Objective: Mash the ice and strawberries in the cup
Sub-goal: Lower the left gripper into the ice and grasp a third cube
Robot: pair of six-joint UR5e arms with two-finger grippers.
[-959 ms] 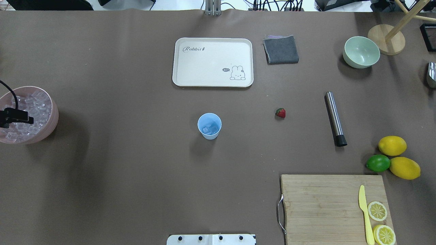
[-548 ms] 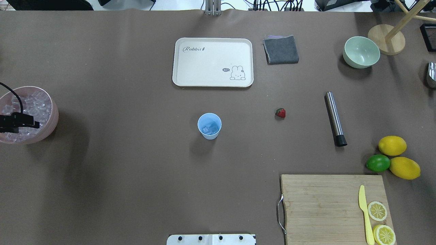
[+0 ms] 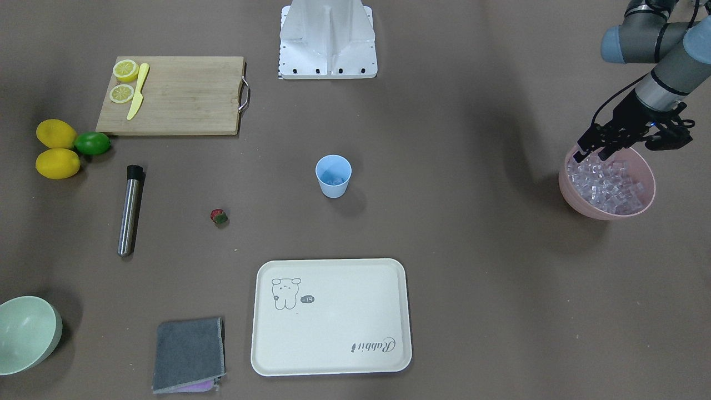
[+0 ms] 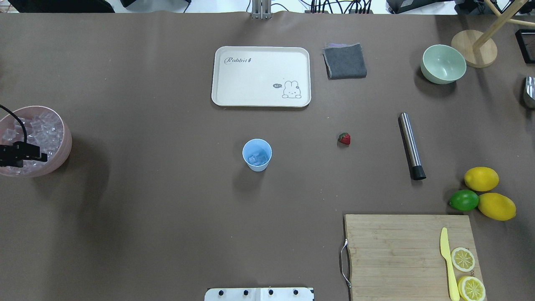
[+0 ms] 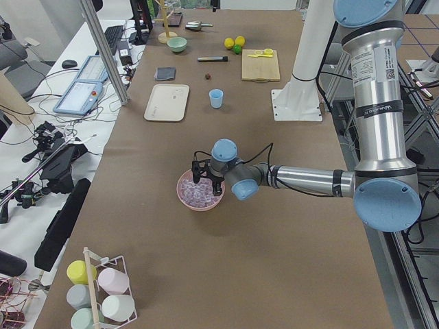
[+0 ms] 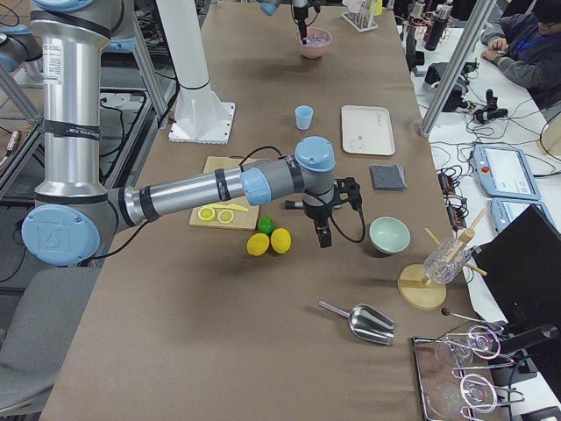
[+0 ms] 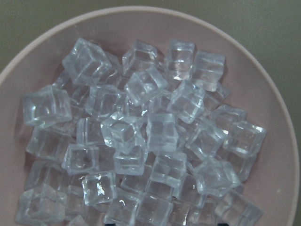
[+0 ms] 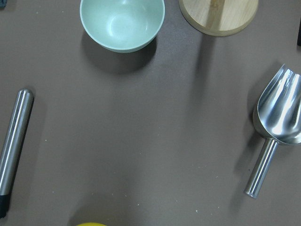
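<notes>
ice (image 7: pixel 141 141) sits in a heap in the pink bowl (image 4: pixel 67 144), out at 9 o'clock from the light-blue cup (image 4: pixel 257 167). the cup stands in the middle of the table (image 4: pixel 167 230) with a few cubes in it. the strawberry (image 4: pixel 344 139) lies on the table at 3 o'clock from the cup, and the steel muddler (image 4: pixel 410 144) lies farther out that way.

the left arm's fingers (image 3: pixel 586 147) hang just over the heap. they look spread apart with nothing between them. the right arm's fingers (image 6: pixel 323 235) hang near the lemons (image 6: pixel 280 239); they are spread apart.

the cubes look smooth and slippery, so one could pop out when the fingers pinch it. they are packed tight, so the fingers may bump a neighbour and grab two or none. a hard push down could slide or tip the bowl. the trip to the cup is long, so a loose cube could drop on the table. the cup is small and light, so a bump could knock it over.
</notes>
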